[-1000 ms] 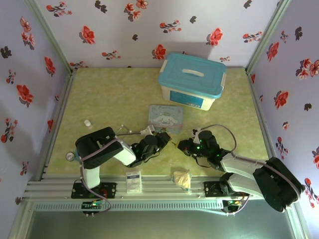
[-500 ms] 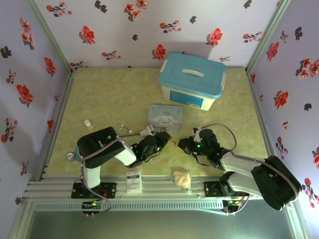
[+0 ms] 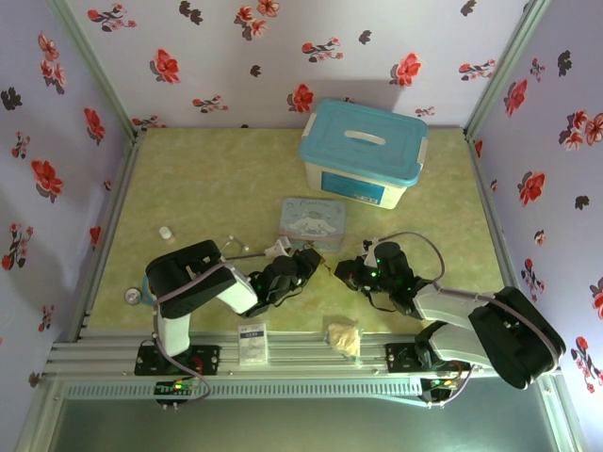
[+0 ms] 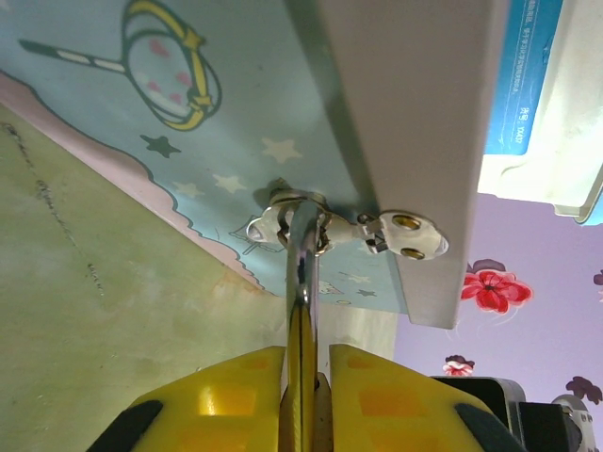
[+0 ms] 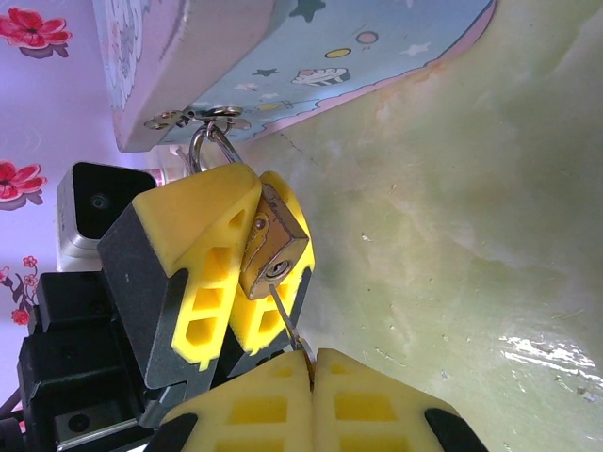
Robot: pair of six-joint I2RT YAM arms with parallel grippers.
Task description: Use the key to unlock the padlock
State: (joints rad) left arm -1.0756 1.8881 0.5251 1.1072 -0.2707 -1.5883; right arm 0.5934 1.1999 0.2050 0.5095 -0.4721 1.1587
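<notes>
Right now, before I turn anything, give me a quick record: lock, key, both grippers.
padlock: loop through the clasp on the tin
key: tip at the keyhole, depth unclear
left gripper: jaws shut on the padlock body
right gripper: jaws shut on the key
locked or open: cannot tell

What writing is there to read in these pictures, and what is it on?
Box label: printed text, too blurred to read.
White card: too small to read.
Tin: cartoon drawings, no legible words.
</notes>
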